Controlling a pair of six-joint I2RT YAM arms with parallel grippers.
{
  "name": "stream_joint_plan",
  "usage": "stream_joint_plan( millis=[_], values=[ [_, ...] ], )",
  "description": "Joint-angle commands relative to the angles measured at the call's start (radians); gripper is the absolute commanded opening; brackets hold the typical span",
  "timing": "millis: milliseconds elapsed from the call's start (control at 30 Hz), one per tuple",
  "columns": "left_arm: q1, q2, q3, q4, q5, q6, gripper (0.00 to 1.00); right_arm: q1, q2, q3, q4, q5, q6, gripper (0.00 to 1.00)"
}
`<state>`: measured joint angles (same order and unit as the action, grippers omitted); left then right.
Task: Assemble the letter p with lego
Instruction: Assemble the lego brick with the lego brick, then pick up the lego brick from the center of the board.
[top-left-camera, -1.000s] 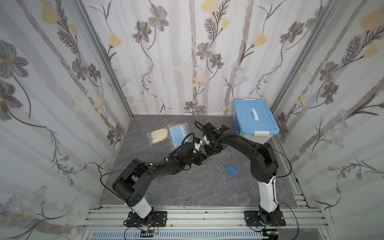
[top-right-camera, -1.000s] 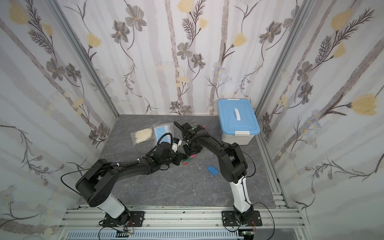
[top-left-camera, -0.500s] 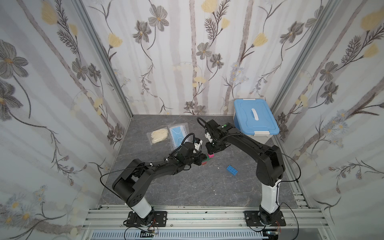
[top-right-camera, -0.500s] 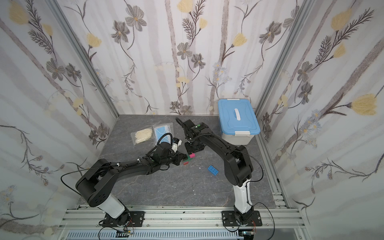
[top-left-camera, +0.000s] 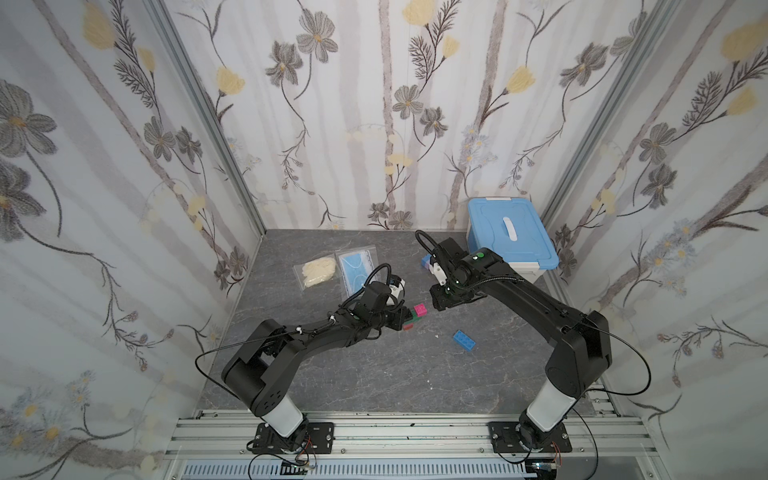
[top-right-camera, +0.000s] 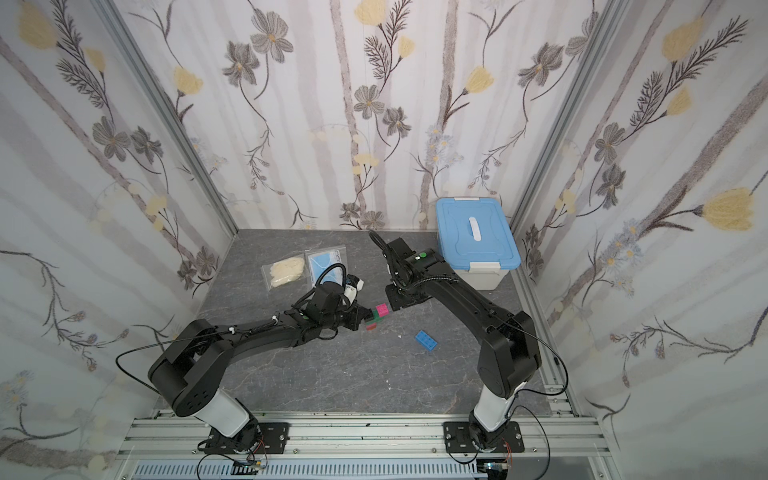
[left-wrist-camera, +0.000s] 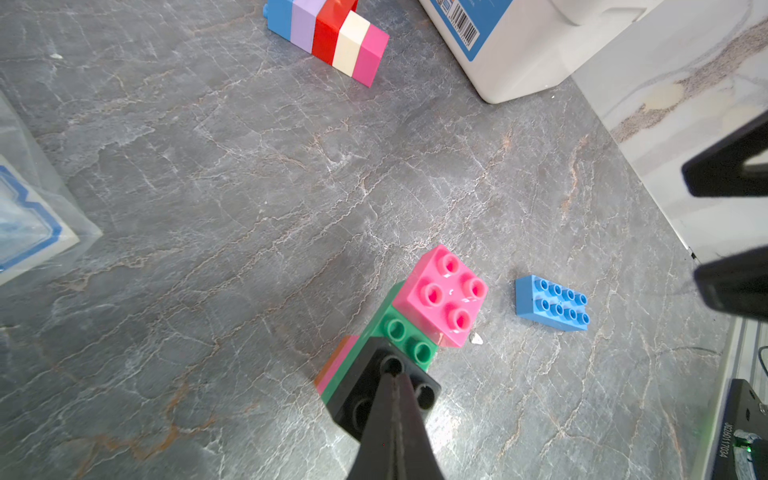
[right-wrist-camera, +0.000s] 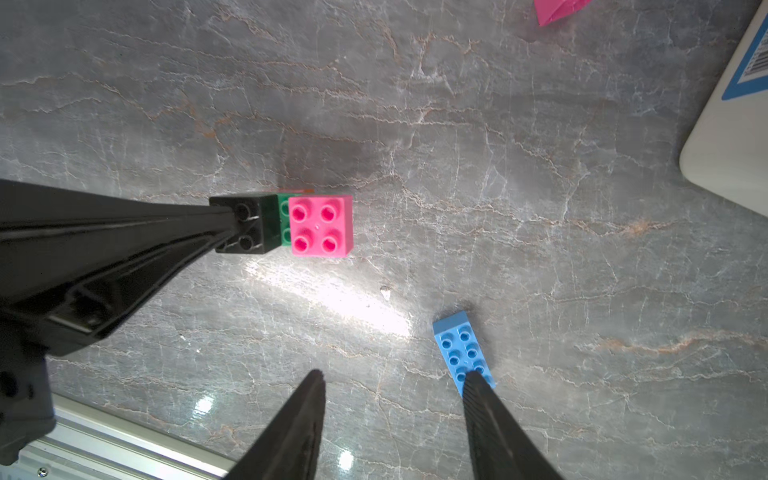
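Near the table's middle stands a small lego stack (top-left-camera: 413, 318): orange and pink layers under a long green brick (left-wrist-camera: 405, 332). A black brick (left-wrist-camera: 365, 399) tops one end of it and a pink square brick (left-wrist-camera: 442, 295) (right-wrist-camera: 321, 224) the other. My left gripper (left-wrist-camera: 392, 376) is shut, its tips pressing down on the black brick's studs. My right gripper (right-wrist-camera: 394, 376) hangs open and empty just right of the stack (top-right-camera: 395, 301), clear of the pink brick. A loose blue brick (top-left-camera: 464, 341) lies flat to the right. A striped brick bar (left-wrist-camera: 332, 35) lies beside the box.
A white box with a blue lid (top-left-camera: 509, 237) stands at the back right. Two plastic bags (top-left-camera: 318, 270) (top-left-camera: 357, 266) lie at the back left. A tiny white crumb (right-wrist-camera: 385, 293) sits near the stack. The metal rail (top-left-camera: 395, 428) runs along the front edge.
My right gripper has opened, let go of the pink brick and drawn back up and to the right. The pink brick stays on the green one. The left gripper has not moved.
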<state>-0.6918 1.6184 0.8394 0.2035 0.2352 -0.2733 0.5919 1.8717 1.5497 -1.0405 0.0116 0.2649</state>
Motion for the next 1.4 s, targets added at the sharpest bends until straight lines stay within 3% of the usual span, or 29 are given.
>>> stream_joint_plan(
  millis=[0, 267, 400, 500, 633, 667, 767, 1000, 1367],
  values=[
    [-0.005, 0.009, 0.035, -0.048, 0.001, 0.027, 0.00, -0.003, -0.012, -0.018, 0.029, 0.015, 0.012, 0.55],
    [-0.025, 0.028, 0.127, -0.045, 0.042, 0.047, 0.01, -0.004, -0.011, -0.029, 0.040, 0.007, 0.013, 0.56],
    [-0.032, 0.016, 0.149, -0.049, 0.042, 0.069, 0.11, -0.007, -0.021, -0.037, 0.044, 0.007, 0.011, 0.55],
    [-0.033, 0.003, 0.150, -0.064, 0.044, 0.119, 0.32, -0.016, -0.044, -0.056, 0.049, 0.008, 0.010, 0.55],
    [-0.033, 0.006, 0.167, -0.129, 0.086, 0.284, 0.66, -0.049, -0.108, -0.094, 0.055, 0.016, -0.002, 0.56],
    [-0.032, 0.016, 0.181, -0.164, 0.101, 0.341, 0.84, -0.069, -0.130, -0.107, 0.057, 0.016, -0.006, 0.56],
    [-0.033, 0.066, 0.258, -0.286, 0.128, 0.468, 1.00, -0.130, -0.209, -0.154, 0.068, 0.013, -0.018, 0.58],
    [-0.048, 0.178, 0.331, -0.342, 0.155, 0.590, 1.00, -0.251, -0.372, -0.279, 0.104, -0.018, -0.036, 0.62],
    [-0.071, 0.360, 0.396, -0.233, 0.068, 0.558, 0.93, -0.296, -0.399, -0.356, 0.128, -0.039, -0.062, 0.63]
  ],
)
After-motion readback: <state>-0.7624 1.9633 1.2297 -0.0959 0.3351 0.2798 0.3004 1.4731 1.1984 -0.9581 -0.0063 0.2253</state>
